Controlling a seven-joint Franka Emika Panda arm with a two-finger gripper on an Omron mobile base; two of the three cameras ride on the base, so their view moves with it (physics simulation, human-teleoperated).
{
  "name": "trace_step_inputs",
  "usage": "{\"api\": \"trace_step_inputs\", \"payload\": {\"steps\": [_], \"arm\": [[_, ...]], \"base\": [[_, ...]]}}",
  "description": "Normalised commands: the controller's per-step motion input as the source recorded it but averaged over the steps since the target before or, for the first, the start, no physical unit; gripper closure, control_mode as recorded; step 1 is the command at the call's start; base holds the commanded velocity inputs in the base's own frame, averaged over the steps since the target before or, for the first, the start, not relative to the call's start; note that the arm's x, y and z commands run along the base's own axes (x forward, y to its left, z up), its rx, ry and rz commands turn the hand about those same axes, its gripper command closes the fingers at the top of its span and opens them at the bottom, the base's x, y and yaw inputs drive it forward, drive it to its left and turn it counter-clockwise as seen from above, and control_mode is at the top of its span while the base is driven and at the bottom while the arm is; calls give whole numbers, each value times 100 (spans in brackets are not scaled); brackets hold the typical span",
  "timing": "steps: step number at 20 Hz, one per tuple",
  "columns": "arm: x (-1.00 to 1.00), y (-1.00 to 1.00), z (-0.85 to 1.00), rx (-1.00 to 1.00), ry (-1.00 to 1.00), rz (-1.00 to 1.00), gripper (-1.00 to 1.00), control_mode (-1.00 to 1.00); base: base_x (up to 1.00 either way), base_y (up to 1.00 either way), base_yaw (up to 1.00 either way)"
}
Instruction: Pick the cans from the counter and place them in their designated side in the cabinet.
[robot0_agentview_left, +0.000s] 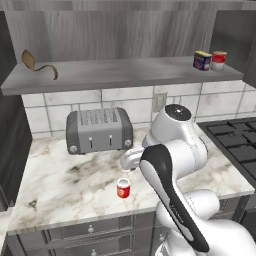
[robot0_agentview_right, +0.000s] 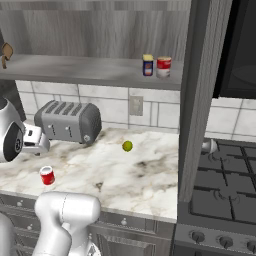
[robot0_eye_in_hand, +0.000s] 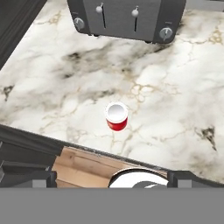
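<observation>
My claw (robot0_eye_in_hand: 112, 178) hangs above the counter (robot0_agentview_left: 65, 185) with its jaws spread wide and nothing between them — the two dark fingertips (robot0_eye_in_hand: 33, 178) sit far apart at the bottom of the hand view. Below me, upright on the white marble and near the front edge, stands the red can (robot0_eye_in_hand: 117, 116) with its white lid facing up at me; I am over it but not touching it. From the left base view the same can (robot0_agentview_left: 123, 189) sits just in front of my wrist, well forward of the grey toaster (robot0_agentview_left: 99, 130) that stands against the tiled wall. Up on the cabinet (robot0_agentview_left: 115, 72) shelf, at its right end, the dark blue can (robot0_agentview_left: 202, 60) with the yellow label stands upright, and just beside it is a red can with a white lower half (robot0_agentview_left: 218, 60) — whether the two touch I cannot tell. A curled brown thing (robot0_agentview_left: 37, 65) lies at the shelf's left end. In the right base view a small yellow-green ball (robot0_agentview_right: 127, 145) rests on the marble, well apart from the red can (robot0_agentview_right: 47, 175), and a stove (robot0_agentview_right: 225, 200) sits to the right.
</observation>
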Motion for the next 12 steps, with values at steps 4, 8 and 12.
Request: {"api": "trace_step_inputs", "payload": {"steps": [4, 8, 12], "arm": [[2, 0, -7, -1, -2, 0, -100, -100], [3, 0, -5, -1, -2, 0, -100, -100], [3, 0, -6, 0, -1, 0, -100, -100]], "base": [[0, 0, 0], [0, 0, 0], [0, 0, 0]]}}
